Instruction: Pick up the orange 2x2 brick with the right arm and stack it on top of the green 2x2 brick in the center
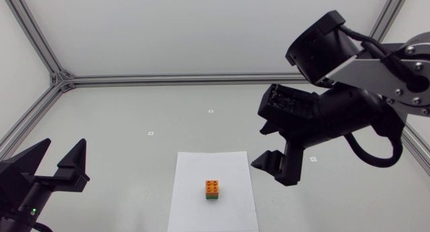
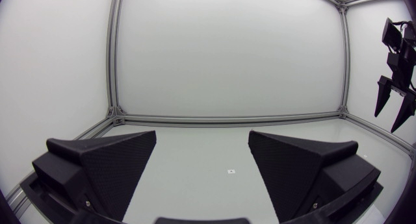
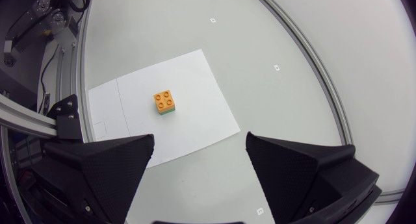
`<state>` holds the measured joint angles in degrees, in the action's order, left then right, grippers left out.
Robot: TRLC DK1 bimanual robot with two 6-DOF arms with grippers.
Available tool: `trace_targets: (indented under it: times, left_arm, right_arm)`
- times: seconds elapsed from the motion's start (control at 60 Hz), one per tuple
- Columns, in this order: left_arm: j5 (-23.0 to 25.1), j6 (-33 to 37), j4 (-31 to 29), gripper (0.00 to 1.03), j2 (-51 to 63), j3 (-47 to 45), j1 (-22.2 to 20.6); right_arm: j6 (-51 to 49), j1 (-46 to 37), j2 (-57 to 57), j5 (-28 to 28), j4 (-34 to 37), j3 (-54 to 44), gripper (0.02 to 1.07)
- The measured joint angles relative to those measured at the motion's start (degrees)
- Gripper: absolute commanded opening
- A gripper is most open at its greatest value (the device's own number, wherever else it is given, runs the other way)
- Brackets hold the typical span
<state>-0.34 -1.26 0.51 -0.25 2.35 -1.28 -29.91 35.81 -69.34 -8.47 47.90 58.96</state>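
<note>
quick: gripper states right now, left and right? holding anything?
Left gripper: open, nothing between the jaws.
Right gripper: open, empty; the orange brick sits on the green brick, clear of the jaws.

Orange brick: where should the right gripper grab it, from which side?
Probably straight down from above, pinching two opposite flat side walls of the orange brick. It sits upright, studs up, on the green brick, so stay on the orange upper half. Bare paper surrounds the stack.
</note>
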Motion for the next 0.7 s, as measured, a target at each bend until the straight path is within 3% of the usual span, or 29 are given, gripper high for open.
trace_targets:
  times: [0.367, 0.7]
  left_arm:
    - [0.02, 0.0, -0.02, 0.99, 0.0, 0.0, 0.0]
    - [0.02, 0.0, 0.0, 0.99, 0.0, 0.0, 0.0]
  right_arm:
    - [2.95, -6.6, 15.82, -0.35, -1.33, -10.14, 1.02]
    - [3.41, -20.94, 33.16, -0.28, -4.13, -20.48, 1.02]
